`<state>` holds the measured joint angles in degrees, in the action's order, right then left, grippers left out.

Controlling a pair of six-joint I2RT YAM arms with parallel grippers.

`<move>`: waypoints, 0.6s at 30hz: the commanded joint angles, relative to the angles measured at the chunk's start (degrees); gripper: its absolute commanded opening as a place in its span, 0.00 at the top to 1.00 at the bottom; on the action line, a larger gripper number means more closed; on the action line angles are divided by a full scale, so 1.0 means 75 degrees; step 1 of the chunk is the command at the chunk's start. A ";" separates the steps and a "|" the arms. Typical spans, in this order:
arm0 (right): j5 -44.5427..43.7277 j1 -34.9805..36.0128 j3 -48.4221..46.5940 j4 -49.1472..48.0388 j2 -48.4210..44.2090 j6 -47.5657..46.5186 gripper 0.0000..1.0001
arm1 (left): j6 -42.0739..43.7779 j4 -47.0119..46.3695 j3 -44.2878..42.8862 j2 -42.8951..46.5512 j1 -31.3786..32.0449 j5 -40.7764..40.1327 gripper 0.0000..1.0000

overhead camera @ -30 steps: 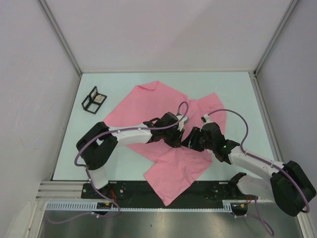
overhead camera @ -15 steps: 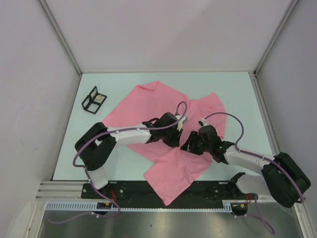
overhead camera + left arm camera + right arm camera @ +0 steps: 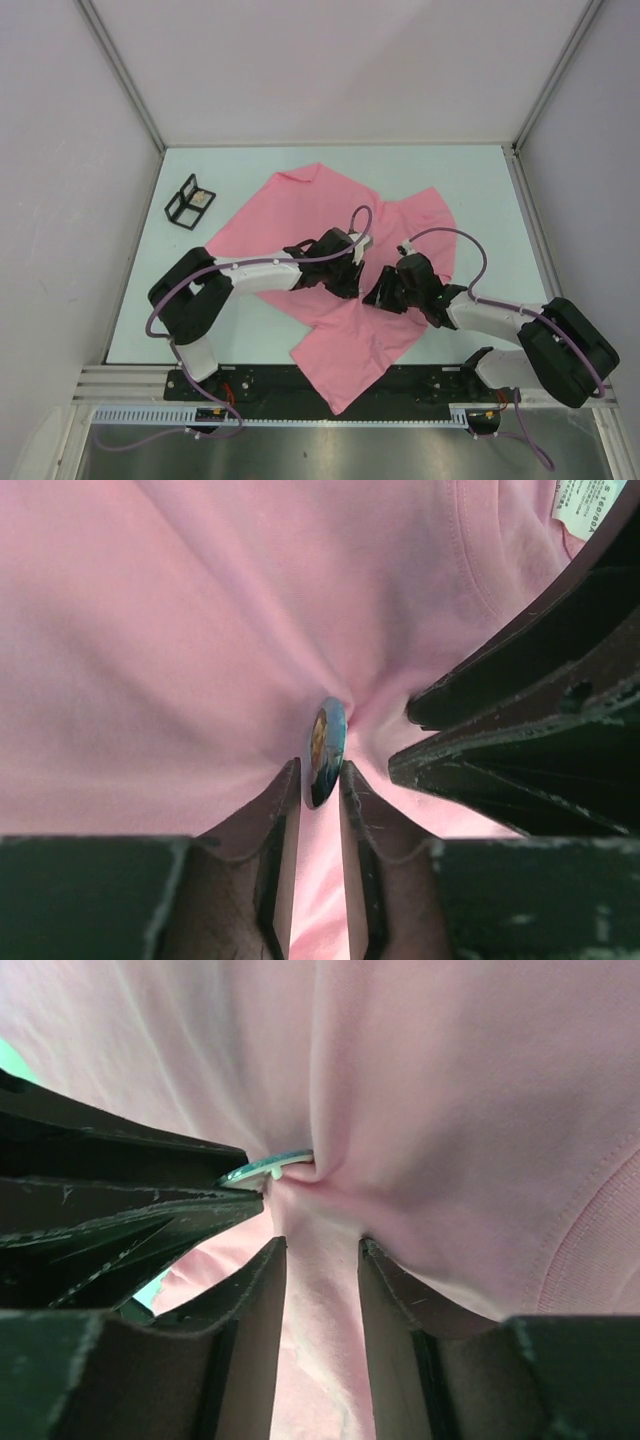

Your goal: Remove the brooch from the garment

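Observation:
The pink garment (image 3: 300, 205) lies spread on the table, bunched where both grippers meet. In the left wrist view the brooch (image 3: 326, 748), a small round blue-rimmed disc seen edge-on, sticks out of a pucker in the cloth (image 3: 180, 650). My left gripper (image 3: 320, 775) is closing on its lower edge. My right gripper (image 3: 320, 1250) is closing on a fold of the garment (image 3: 450, 1110) just beside the brooch (image 3: 262, 1168). From above the two grippers (image 3: 352, 280) (image 3: 377, 291) nearly touch and hide the brooch.
A small black wire stand (image 3: 190, 202) holding a card sits at the table's far left. The garment's white label (image 3: 590, 505) shows near the collar seam. White enclosure walls ring the table. A sleeve of the shirt hangs over the near edge (image 3: 345, 395).
Both grippers have shifted slightly while staying close together on the cloth. The right forearm has dropped lower.

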<state>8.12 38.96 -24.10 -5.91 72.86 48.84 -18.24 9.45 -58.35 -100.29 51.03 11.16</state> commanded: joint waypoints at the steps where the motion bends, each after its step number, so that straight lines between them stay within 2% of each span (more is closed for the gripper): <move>1: -0.0297 0.0079 -0.0314 -0.0208 0.0117 -0.0020 0.63 | -0.0228 -0.0323 0.0139 0.0458 -0.0100 0.0188 0.73; 13: -0.1011 0.0441 -0.0712 -0.0068 0.0398 0.0156 0.80 | -0.0392 -0.0674 0.0385 0.0657 -0.0264 0.0410 0.98; 18: -0.1784 0.0840 -0.1158 0.0319 0.0597 0.0145 0.88 | -0.0556 -0.0780 0.0514 0.0739 -0.0253 0.0399 1.00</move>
<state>1.34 43.22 -28.86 -4.73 76.27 49.54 -20.71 6.52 -55.33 -98.19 49.32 12.82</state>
